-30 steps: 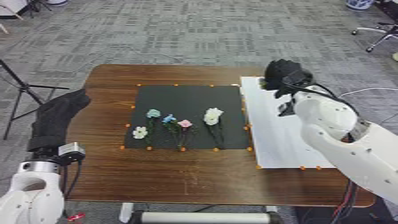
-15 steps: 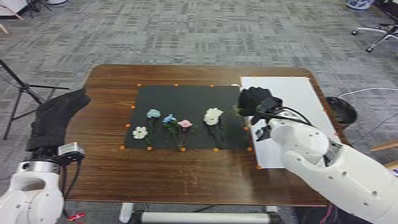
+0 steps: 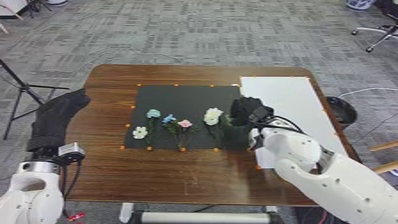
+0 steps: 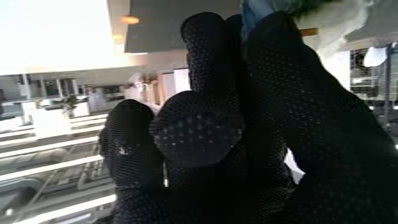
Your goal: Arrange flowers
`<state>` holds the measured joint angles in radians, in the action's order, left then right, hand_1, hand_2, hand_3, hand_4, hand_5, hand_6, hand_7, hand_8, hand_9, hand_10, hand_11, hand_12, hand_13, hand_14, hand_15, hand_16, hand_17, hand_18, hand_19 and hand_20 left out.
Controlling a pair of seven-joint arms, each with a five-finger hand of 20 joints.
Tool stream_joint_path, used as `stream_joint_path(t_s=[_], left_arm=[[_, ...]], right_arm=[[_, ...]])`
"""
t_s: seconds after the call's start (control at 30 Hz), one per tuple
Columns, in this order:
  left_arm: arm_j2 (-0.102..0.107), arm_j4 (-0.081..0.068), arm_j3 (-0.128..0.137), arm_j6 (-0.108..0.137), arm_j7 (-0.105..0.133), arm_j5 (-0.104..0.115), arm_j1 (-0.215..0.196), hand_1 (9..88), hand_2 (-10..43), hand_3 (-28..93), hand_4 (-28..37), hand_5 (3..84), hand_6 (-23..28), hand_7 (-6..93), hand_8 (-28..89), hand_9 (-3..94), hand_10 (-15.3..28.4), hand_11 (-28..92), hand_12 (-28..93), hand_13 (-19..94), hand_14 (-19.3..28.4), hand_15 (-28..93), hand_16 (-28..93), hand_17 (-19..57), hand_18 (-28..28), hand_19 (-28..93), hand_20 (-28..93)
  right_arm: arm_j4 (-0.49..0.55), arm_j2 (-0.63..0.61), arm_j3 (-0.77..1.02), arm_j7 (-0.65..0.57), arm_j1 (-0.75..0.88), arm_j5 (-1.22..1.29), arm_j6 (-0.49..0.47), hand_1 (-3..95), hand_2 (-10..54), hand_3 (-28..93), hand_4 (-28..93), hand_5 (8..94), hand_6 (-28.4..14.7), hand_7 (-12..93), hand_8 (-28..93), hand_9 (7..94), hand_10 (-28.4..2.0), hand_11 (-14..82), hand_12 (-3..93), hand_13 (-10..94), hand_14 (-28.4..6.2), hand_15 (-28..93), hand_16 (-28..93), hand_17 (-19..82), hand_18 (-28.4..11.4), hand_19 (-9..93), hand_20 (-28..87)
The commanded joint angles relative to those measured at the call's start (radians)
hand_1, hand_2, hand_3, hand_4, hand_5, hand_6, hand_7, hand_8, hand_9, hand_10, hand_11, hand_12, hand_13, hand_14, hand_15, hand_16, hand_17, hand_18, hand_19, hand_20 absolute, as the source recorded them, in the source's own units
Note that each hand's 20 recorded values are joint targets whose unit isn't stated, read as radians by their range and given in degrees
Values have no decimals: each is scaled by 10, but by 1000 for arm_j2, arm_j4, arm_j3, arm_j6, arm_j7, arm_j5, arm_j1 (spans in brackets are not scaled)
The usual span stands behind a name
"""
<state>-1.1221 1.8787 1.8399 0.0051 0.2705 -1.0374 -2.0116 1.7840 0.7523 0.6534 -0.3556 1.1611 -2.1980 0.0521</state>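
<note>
You're having the right hand, in its black fabric glove (image 3: 250, 108), pinch what is looking like a blue artificial flower with green foliage (image 4: 258, 9). The grip is looking narrow, with the blue part sitting between the fingers; the glove is covering too much for you to be telling its full shape. That hand is hanging over the seam between the dark rectangular mat (image 3: 182, 97) and the white rectangular sheet (image 3: 284, 92), probably because you're wanting this stem to be joining the row on the mat, just beside the large white bloom (image 3: 212, 116).

The others are lying with their heads towards the far edge and stems towards you, likely so that each is staying separate and easy to be reading as part of a spread. Your left hand, also black-gloved (image 3: 59, 117), is resting off to the left with its fingers relaxed, leaving the mat free for the right arm.

As for looks, the large bloom is showing full, creamy petals over dark green stems. Leftwards from it, you're seeing a soft pink flower (image 3: 184, 123), a small blue flower (image 3: 169, 119), a pale teal flower (image 3: 154, 113) and, sitting lower, a small white flower with open petals (image 3: 139, 132).
</note>
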Motion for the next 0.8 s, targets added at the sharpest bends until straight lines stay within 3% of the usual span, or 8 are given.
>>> stream_joint_path(t_s=[0.03, 0.3, 0.4, 0.57, 0.8], left_arm=[[-4, 1, 5, -19, -11, -3, -5, 248, -27, 708, -251, 521, -7, 159, -90, 472, 136, 202, 126, 354, 176, 203, 25, 20, 143, 127, 181], [0, -3, 0, -26, -20, -2, 1, 249, -30, 708, -251, 517, -2, 155, -87, 471, 136, 202, 126, 353, 176, 201, 27, 20, 143, 127, 181], [3, -4, 0, -24, -20, -1, 5, 249, -30, 708, -250, 516, -1, 154, -87, 471, 135, 202, 126, 353, 176, 201, 27, 20, 143, 126, 181], [2, -4, 3, -29, -21, -3, 3, 249, -32, 709, -248, 515, -3, 155, -87, 470, 135, 201, 126, 354, 177, 202, 27, 20, 144, 126, 181], [0, -4, 4, -27, -14, -4, 5, 251, -36, 709, -247, 514, -6, 159, -88, 470, 136, 201, 126, 353, 176, 201, 27, 19, 144, 126, 181]], right_arm=[[19, -20, -4, 0, 34, -11, -2, 560, -95, 573, -140, 761, 10, 215, 88, 835, -109, 126, 289, 878, -28, 613, 302, 584, -156, 932, 538], [28, -24, 22, 0, 48, 3, -18, 548, -95, 572, -134, 740, 4, 210, 88, 817, -112, 119, 290, 877, -27, 615, 300, 582, -156, 932, 539], [35, -29, 31, 6, 50, 11, -14, 506, -95, 544, -108, 726, -1, 203, 86, 784, -122, 179, 212, 874, -29, 616, 303, 581, -157, 932, 543], [50, -39, 44, 15, 48, 20, -27, 389, -95, 641, -129, 701, 1, 198, -79, 753, -126, 177, 185, 869, -31, 622, 298, 579, -160, 932, 549], [71, -55, 61, 26, 37, 28, -56, 353, -95, 636, -127, 670, -5, 178, -89, 723, -131, 161, 181, 868, -32, 625, 298, 580, -165, 932, 556]])
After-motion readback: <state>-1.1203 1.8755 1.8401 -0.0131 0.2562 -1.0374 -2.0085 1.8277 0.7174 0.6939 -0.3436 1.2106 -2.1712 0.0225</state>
